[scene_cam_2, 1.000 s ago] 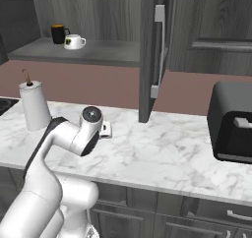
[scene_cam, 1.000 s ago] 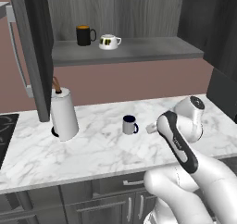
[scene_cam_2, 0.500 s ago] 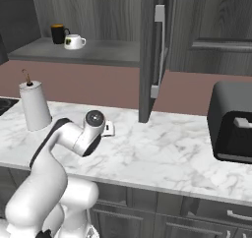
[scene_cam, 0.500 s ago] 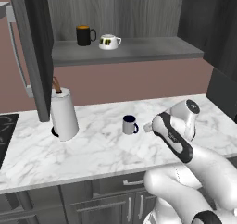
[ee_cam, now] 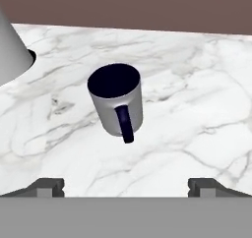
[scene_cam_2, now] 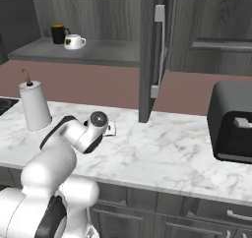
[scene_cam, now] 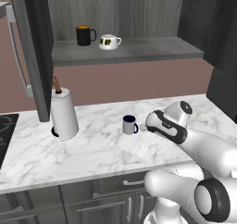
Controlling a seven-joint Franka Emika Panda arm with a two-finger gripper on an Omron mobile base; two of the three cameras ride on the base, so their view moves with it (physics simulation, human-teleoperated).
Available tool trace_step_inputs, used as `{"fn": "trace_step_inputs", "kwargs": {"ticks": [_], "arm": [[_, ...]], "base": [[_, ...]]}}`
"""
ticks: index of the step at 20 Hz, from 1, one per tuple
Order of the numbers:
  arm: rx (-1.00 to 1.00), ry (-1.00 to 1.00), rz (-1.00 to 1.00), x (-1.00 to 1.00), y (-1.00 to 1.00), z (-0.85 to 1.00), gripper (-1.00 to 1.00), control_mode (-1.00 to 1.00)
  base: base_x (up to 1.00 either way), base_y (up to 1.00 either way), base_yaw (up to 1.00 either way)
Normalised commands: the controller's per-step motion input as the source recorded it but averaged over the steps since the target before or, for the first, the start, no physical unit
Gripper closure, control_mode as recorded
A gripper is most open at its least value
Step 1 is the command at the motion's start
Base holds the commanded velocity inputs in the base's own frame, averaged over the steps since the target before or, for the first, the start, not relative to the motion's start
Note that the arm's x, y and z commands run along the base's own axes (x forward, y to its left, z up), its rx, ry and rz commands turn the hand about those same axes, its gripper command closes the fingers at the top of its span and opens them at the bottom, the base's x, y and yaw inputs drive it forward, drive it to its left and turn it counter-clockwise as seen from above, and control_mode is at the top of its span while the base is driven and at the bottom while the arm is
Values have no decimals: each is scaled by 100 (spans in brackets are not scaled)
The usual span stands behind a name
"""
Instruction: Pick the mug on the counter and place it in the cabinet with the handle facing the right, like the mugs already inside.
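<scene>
Approach step. The gripper [ee_cam: 126, 185], jaws spread fully and holding nothing, faces the mug [ee_cam: 117, 105] from near, its handle [ee_cam: 124, 124] turned toward the hand. The mug stands upright on the counter [scene_cam: 92, 149], apart from the paper-towel roll [scene_cam: 63, 115]. Next, judged: advance, close on the body. Farthest, the cabinet [scene_cam: 139, 52] shelf carries the mugs [scene_cam: 97, 37].
</scene>
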Motion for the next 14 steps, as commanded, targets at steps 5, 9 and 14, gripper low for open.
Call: {"fn": "trace_step_inputs", "kwargs": {"ticks": [5, 9, 14], "arm": [[3, 0, 0, 30, 13, -26, -100, -100], [0, 0, 0, 28, 12, -17, -100, -100], [0, 0, 0, 33, 6, -19, -100, -100]], "base": [[0, 0, 0], [0, 0, 0], [0, 0, 0]]}}
